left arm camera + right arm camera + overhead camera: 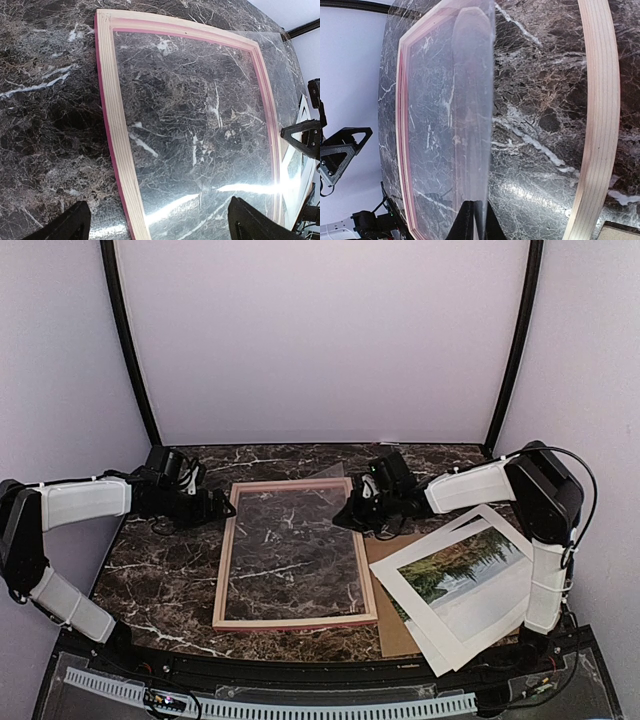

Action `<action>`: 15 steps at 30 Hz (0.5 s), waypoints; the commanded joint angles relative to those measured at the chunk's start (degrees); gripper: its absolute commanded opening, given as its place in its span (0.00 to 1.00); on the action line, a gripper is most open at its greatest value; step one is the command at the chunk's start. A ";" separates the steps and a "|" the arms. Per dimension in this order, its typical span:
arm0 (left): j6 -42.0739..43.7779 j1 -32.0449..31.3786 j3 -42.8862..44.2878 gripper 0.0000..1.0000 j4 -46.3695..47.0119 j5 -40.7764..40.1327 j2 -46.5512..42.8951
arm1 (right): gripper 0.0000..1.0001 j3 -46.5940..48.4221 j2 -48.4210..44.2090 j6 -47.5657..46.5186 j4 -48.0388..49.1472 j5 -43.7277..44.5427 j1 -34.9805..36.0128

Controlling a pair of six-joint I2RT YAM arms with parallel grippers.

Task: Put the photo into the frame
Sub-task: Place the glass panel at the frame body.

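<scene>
Left gripper, jaws spread and empty, beside the frame, which lies back-up with its long axis near-to-far. Right gripper pinches a clear pane tilted over it; this thin edge hold could slip and drop the pane askew. The photo lies face-up at right, long axis diagonal, near-left to far-right.

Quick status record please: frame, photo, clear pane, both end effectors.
frame: flat on marble table, pale back up
photo: right of frame, under white mat
clear pane: tilted over frame, edge pinched by right end effector
left end effector: open, beside frame's far left corner
right end effector: shut on clear pane
</scene>
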 commanded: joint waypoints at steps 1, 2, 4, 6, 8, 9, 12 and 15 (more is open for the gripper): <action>-0.34 -0.38 1.13 0.98 -0.47 -0.62 -0.78 | 0.06 1.99 -0.84 0.40 -1.30 -0.04 0.68; -0.26 -0.38 1.32 0.98 -0.66 -0.97 -1.00 | 0.07 2.08 -1.02 0.40 -1.57 -0.04 0.68; -0.14 -0.38 1.87 0.98 -1.12 -1.44 -1.37 | 0.09 2.29 -1.29 0.40 -2.03 -0.10 0.68; -0.12 -0.38 2.38 0.98 -1.47 -1.78 -1.78 | 0.11 2.26 -1.53 0.52 -2.18 -0.20 0.77; -0.04 -0.38 2.83 0.99 -1.73 -2.05 -2.03 | 0.13 2.16 -1.53 0.78 -2.02 -0.57 0.74; -0.03 -0.38 3.13 0.98 -1.81 -2.21 -2.15 | 0.13 2.09 -1.52 0.93 -1.90 -0.92 0.77; 0.18 -0.38 3.60 0.98 -2.37 -2.57 -2.33 | 0.15 1.58 -1.69 1.51 -1.28 -1.44 0.77; 0.39 -0.38 3.93 0.99 -2.69 -3.02 -2.51 | 0.15 1.28 -2.02 1.76 -1.22 -1.53 0.77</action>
